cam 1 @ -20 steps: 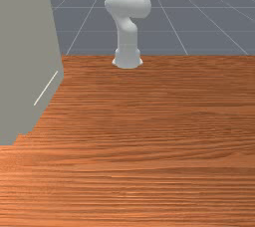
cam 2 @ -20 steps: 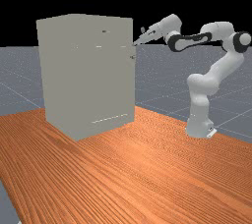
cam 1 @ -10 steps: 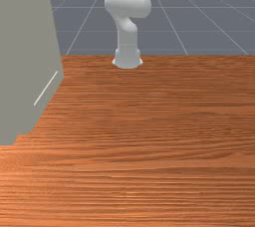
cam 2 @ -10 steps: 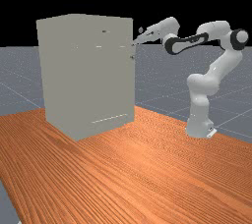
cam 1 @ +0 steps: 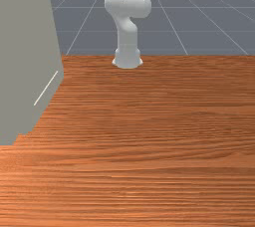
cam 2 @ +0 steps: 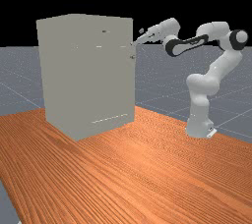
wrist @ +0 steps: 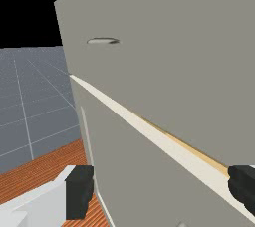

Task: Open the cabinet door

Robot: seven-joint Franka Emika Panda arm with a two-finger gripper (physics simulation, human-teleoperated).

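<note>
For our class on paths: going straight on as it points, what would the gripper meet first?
The gripper would probably meet the cabinet, perhaps near the pale strip; the gap left is hard to judge.

The cabinet [cam 2: 88,80] looks smooth and matt, its handle [wrist: 102,40] like polished metal; the worktop [cam 1: 164,136] is streaky-grained wood, softly shiny; the arm [cam 2: 203,84] resembles smooth plastic.

From my far view, I saw a black backdrop [cam 2: 19,2] meet the blue-grey floor [cam 2: 162,90] along a level horizon. Thin pale lines [cam 1: 199,7] gridded that floor beyond the table [cam 1: 159,136]. The tabletop was orange-brown wood, its grain running sideways across my front view, with brighter light toward that view's lower left.
</note>
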